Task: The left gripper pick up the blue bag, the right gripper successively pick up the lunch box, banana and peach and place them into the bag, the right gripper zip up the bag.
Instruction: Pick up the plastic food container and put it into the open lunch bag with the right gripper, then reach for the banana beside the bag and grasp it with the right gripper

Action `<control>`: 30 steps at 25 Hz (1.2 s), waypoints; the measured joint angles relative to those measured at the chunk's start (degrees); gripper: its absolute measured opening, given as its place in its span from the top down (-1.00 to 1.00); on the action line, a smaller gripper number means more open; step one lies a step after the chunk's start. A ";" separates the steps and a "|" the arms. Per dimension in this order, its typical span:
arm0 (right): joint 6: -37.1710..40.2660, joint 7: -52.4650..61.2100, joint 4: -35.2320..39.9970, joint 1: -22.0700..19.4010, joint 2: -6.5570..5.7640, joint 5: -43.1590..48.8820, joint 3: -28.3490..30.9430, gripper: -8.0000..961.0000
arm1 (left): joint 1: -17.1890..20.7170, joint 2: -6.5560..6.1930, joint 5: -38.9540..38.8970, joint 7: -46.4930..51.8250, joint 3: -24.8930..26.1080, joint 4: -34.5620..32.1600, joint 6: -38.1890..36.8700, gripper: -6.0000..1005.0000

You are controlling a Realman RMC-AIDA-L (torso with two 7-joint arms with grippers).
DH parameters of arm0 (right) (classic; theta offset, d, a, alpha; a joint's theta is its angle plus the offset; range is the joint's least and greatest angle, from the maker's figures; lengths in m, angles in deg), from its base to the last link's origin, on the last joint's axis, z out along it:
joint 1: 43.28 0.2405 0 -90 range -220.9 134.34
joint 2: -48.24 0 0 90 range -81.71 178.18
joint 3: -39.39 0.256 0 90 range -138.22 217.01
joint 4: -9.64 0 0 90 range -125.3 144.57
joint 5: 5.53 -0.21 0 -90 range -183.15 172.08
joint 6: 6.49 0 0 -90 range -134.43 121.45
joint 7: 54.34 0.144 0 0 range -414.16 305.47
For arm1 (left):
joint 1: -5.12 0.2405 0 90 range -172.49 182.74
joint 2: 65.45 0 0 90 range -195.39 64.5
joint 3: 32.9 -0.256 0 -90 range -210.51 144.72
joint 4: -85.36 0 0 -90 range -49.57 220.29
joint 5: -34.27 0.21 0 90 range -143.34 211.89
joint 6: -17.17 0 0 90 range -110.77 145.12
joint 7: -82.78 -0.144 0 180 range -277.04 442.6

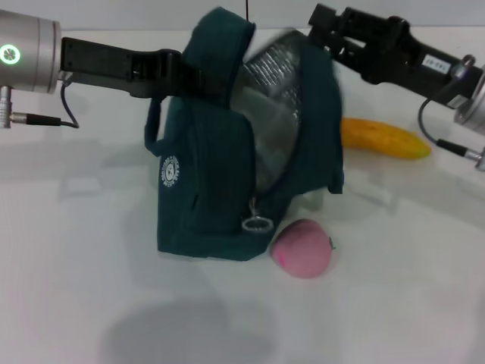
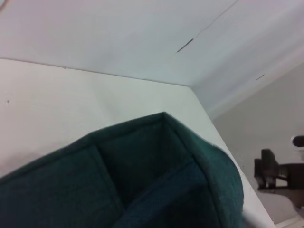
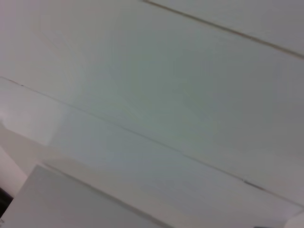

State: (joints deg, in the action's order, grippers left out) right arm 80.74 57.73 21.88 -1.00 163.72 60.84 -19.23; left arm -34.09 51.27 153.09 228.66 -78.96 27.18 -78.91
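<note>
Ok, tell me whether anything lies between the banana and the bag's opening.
Yes, partly. The banana lies on the table behind the blue bag, on the robot's right. The bag's open lid flap hangs between it and the silver-lined opening, and the right gripper is near that flap. The left gripper holds the bag's other side.

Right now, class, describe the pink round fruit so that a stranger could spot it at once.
Find the dark teal fabric bag standing mid-table. At its front bottom corner, just beside the silver ring zip pull, lies the pink round peach. Unlike the long yellow banana behind the bag, it is ball-shaped and rosy.
</note>
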 joint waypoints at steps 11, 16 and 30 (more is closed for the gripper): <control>-1.00 -2.72 11.70 -4.87 -7.42 8.85 -0.05 -0.28 | 0.79 -0.18 0.03 -1.44 0.10 0.00 1.32 0.93; -4.00 -3.69 21.56 -3.46 -11.95 27.88 -0.03 -0.73 | 0.83 -0.09 0.02 -2.24 0.21 0.00 1.68 0.93; -7.32 -3.17 31.37 12.55 -10.21 71.97 -0.03 -0.75 | -0.04 0.01 -0.10 -3.52 0.19 0.74 2.04 0.93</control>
State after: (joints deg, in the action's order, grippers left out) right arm 73.42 54.56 53.25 11.55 153.51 132.81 -19.26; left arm -34.13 51.28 152.99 225.13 -78.77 27.92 -76.87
